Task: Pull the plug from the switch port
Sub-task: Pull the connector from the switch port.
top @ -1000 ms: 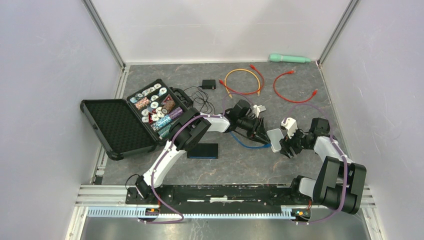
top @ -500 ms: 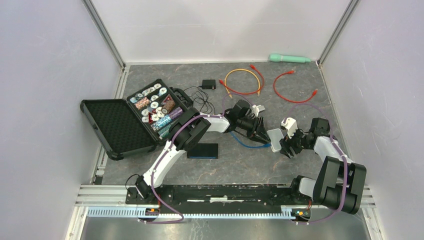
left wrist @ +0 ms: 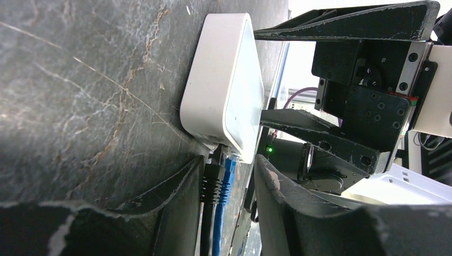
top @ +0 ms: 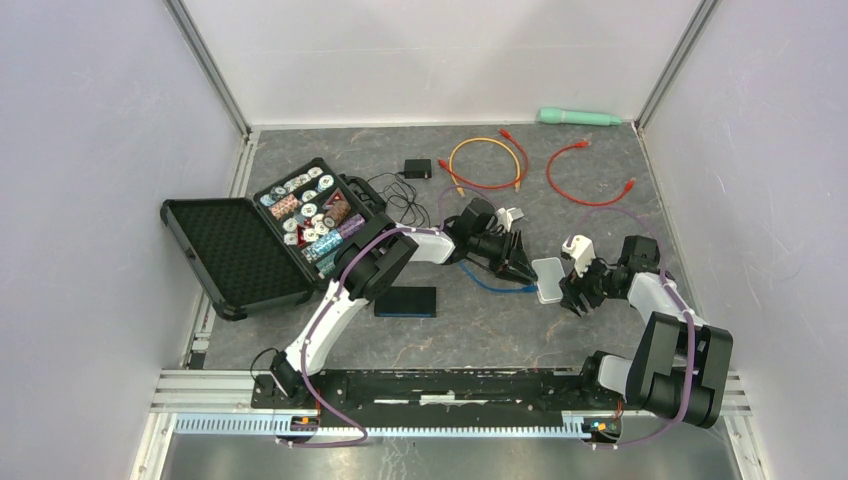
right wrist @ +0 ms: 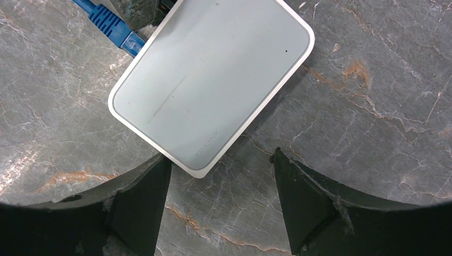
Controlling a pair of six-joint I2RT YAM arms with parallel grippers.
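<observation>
Case (top: 235,255) is being left open at the counter's (top: 480,330) left, well apart from the work; chips (top: 305,215) are being kept in its tray. Switch (right wrist: 213,85) is being bracketed at one corner by the right tool (right wrist: 221,160), jaws apart, no contact – likely as a brace against the pull. Blue plug (left wrist: 228,180) and black plug (left wrist: 210,184) are being straddled by the left tool (left wrist: 230,160), spread, nothing clamped. Both seated in the switch.

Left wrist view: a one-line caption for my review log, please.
Left end effector straddles the black plug and blue plug in the white switch.
</observation>
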